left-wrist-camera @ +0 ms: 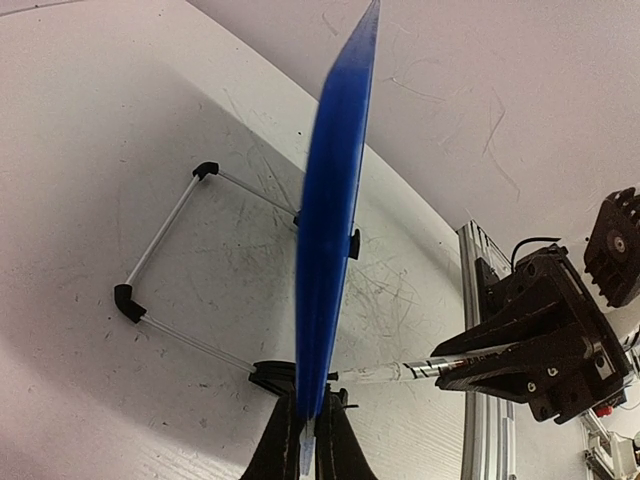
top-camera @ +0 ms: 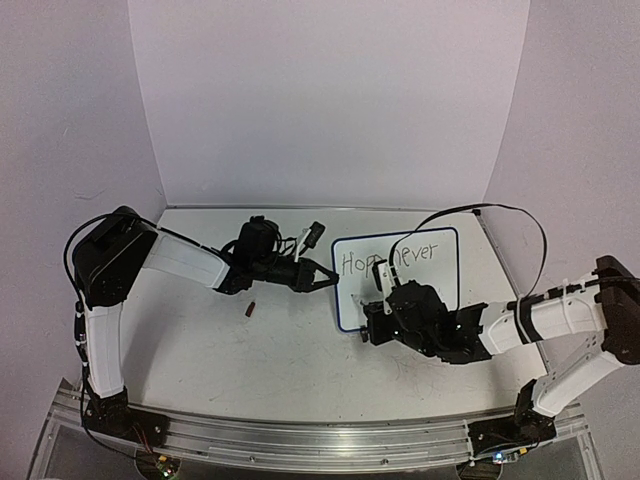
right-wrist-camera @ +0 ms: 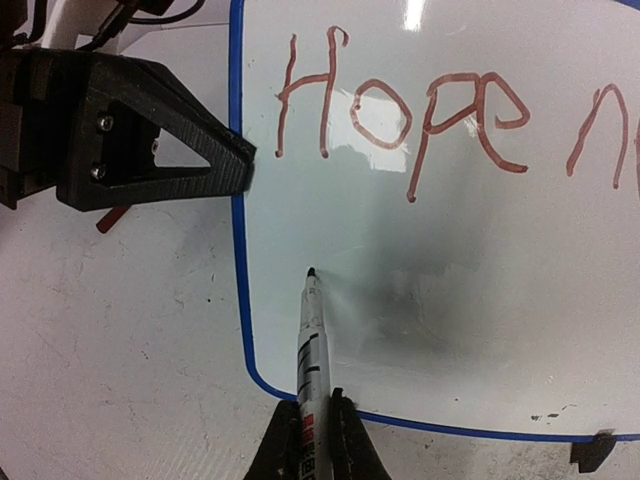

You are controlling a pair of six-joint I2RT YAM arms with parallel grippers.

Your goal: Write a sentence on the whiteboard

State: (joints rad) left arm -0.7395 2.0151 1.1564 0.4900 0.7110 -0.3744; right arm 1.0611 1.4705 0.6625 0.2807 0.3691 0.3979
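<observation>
Blue-framed whiteboard (top-camera: 440,290): standing on bench (top-camera: 200,340)
Sentence (right-wrist-camera: 408,115): "Hope never"
Left fingers (left-wrist-camera: 275,455): pinching board's edge
Right fingers (right-wrist-camera: 352,450): pinching marker (right-wrist-camera: 311,345)

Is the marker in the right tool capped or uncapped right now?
Uncapped: the thin white marker held in the right tool shows a bare dark tip, aimed at the small blue-framed whiteboard.

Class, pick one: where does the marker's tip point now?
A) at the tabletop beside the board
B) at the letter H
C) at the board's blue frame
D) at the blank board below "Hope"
D: the marker in the right hand aims its tip at bare whiteboard under the word "Hope".
</observation>
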